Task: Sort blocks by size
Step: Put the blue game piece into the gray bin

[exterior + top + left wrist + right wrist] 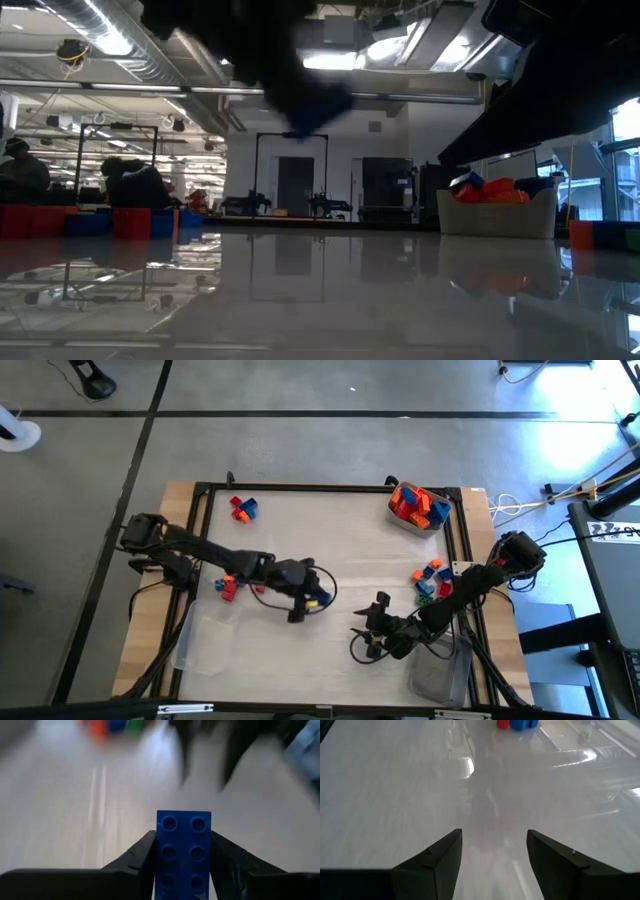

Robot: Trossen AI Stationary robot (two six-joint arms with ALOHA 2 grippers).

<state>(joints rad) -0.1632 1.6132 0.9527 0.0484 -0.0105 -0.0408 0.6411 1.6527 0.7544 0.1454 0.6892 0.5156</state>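
While my left tool [182,865] clamps a blue block [183,852] near the bench [330,525] centre, the block's long axis runs straight out ahead between the fingers. From it, the tub of mixed blocks [418,507] sits well off at the far right corner. My right tool [494,852], nearer that side, waits spread and holding nothing.
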